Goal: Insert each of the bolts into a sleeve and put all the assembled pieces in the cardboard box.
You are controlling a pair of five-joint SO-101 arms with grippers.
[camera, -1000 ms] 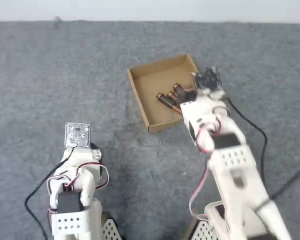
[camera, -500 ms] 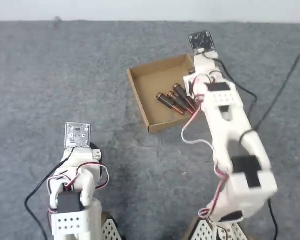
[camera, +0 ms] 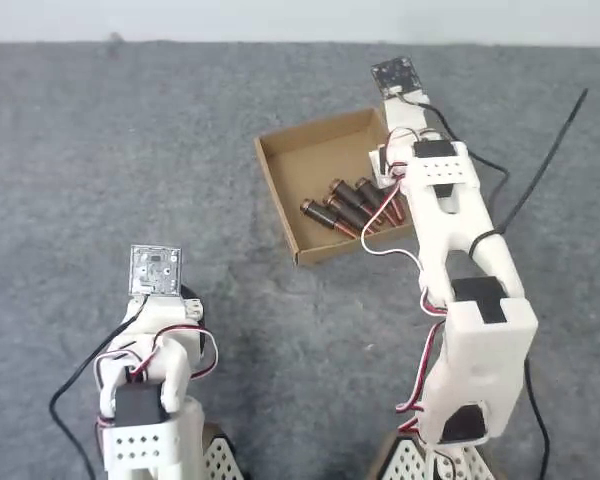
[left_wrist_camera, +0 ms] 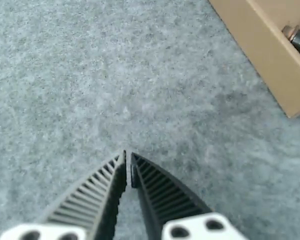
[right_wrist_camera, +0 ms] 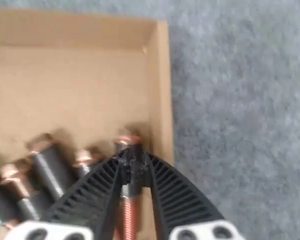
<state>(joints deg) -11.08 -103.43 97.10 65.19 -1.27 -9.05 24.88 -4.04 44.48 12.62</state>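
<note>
Currently the right gripper [right_wrist_camera: 132, 160] is shut just over a bolt-and-sleeve piece [right_wrist_camera: 127, 144]. Its jaws are closed in front of the dark sleeve, not gripping it, the copper shank runs back between them, and the copper head pokes out past the tips. The piece sits inside the cardboard box [right_wrist_camera: 65, 75], hard against one side wall. My read is that this piece is already in place. The piece is on the box floor, just beside the other assembled pieces [right_wrist_camera: 42, 167], so it already lies with them rather than outside the wall.

The left gripper [left_wrist_camera: 128, 157] has its jaws all but touching with nothing between them. It hangs over the grey mat [left_wrist_camera: 90, 75], well apart from the box and off the box's near corner. It's probably parked there to stay out of the other arm's way. Going by the row of pieces in the box, the task looks close to finished.

On views, grip detail comes from the right wrist view, meaning how the jaws sit by the piece. The high view adds the layout. It shows the right arm [camera: 445, 200] lying across the box's wall on its own side, and the finished pieces lined up slantwise in that half of the box. The left wrist view adds a box corner seen side-on, with one piece's end just inside the wall.
</note>
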